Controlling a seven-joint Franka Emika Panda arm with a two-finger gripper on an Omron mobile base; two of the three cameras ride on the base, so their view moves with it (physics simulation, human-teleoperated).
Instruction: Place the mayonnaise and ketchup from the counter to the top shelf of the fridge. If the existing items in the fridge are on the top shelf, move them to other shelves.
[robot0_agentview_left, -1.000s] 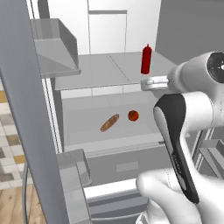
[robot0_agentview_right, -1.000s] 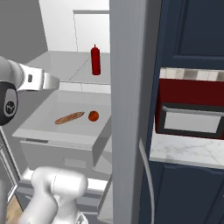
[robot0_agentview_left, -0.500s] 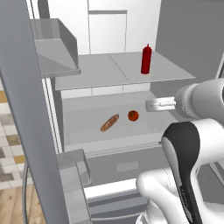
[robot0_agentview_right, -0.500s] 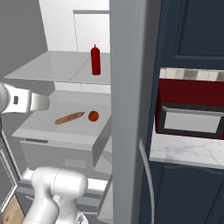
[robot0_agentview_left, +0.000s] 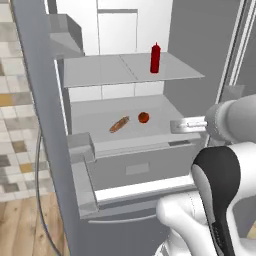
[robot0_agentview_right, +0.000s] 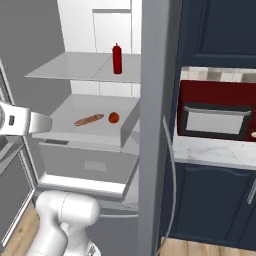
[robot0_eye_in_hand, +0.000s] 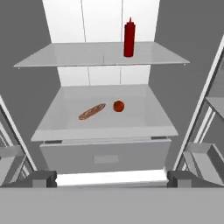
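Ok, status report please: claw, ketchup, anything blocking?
Claw open, empty, outside fridge. Red ketchup squeeze bottle upright on glassy top shelf. Brown loaf, red fruit one shelf lower; nothing blocking.

The ketchup (robot0_eye_in_hand: 128, 38) has a smooth red body like glossy plastic. The top shelf (robot0_eye_in_hand: 78, 54) under it is a thin, pale grey, glassy panel with a faint sheen. The fridge (robot0_agentview_left: 45, 125) shows a matt grey frame and a flat white back wall. At about seven o'clock from the bottle, the brown loaf shape (robot0_eye_in_hand: 92, 111) looks dull and slightly rough, and the round red fruit (robot0_eye_in_hand: 118, 106) beside it looks smooth. The counter (robot0_agentview_right: 215, 152) is white-grey marbled stone, polished.
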